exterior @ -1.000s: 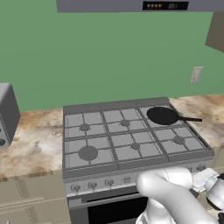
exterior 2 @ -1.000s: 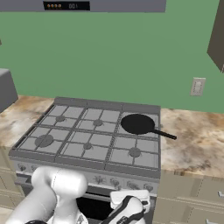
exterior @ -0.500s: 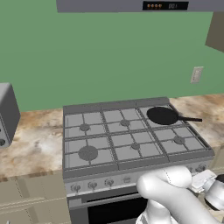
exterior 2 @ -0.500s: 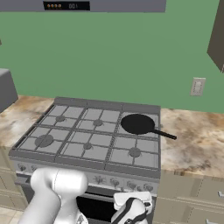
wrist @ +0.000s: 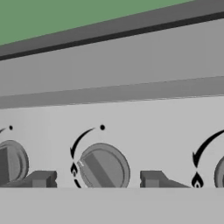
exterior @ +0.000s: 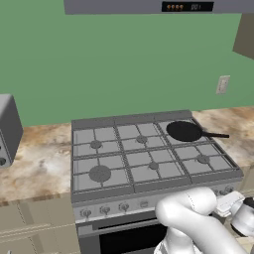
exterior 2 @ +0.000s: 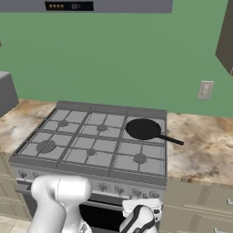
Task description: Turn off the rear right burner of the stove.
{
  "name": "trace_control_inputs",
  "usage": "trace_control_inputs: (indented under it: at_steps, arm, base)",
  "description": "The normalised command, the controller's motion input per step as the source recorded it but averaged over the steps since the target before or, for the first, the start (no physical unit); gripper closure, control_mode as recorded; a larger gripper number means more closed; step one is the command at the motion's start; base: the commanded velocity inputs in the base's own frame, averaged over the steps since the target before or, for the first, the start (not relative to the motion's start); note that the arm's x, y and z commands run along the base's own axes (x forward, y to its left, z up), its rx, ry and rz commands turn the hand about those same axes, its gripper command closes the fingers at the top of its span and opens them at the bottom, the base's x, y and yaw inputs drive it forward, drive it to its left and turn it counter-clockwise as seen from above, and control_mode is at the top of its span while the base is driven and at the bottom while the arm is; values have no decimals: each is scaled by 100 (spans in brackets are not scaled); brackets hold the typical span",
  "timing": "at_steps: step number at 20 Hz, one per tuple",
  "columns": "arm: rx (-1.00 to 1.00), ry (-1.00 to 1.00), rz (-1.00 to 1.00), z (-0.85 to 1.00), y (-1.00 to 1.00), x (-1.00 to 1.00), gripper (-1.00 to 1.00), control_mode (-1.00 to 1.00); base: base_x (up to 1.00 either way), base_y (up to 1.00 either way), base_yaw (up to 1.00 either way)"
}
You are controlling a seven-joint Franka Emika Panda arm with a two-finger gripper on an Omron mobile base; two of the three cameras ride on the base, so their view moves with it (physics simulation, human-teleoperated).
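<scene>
The stove [exterior: 149, 187] [exterior 2: 86, 170] stands in the middle of the counter. A black frying pan [exterior: 183, 131] [exterior 2: 143, 129] sits on its rear right square of grate and covers the rear right burner. My gripper [wrist: 97, 179] faces the stove's front panel near the right end of the knob row. A round grey knob [wrist: 104, 166] with a slanted bar sits between the two fingertips [wrist: 41, 178], with a gap on each side. The jaws are open and hold nothing. My hand [exterior 2: 141, 211] hangs low in front of the panel.
More knobs [wrist: 11, 164] [wrist: 218, 175] flank the centred one on the panel. A grey toaster [exterior: 7, 129] stands on the counter to the left. Marbled countertop [exterior 2: 200, 145] runs to the right, with drawers below it. A range hood [exterior: 149, 6] hangs overhead.
The hand has sunk slightly in front of the stove's panel. The pan and stove are as before.
</scene>
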Motion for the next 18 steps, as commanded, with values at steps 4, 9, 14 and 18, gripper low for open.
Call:
trace_control_inputs:
  at_steps: [4, 9, 14, 18]
  arm:
    - [0, 0, -2, -5, -5, 14, -100, -100]
    - [0, 0, -3, 0, 0, 9, -100, -100]
    - [0, 0, -8, 1, 2, 0, -100, -100]
    - [-4, 0, -12, 0, 2, 0, -100, -100]
  base:
    - [0, 0, 0]
    - [0, 0, 0]
    - [0, 0, 0]
    - [0, 0, 0]
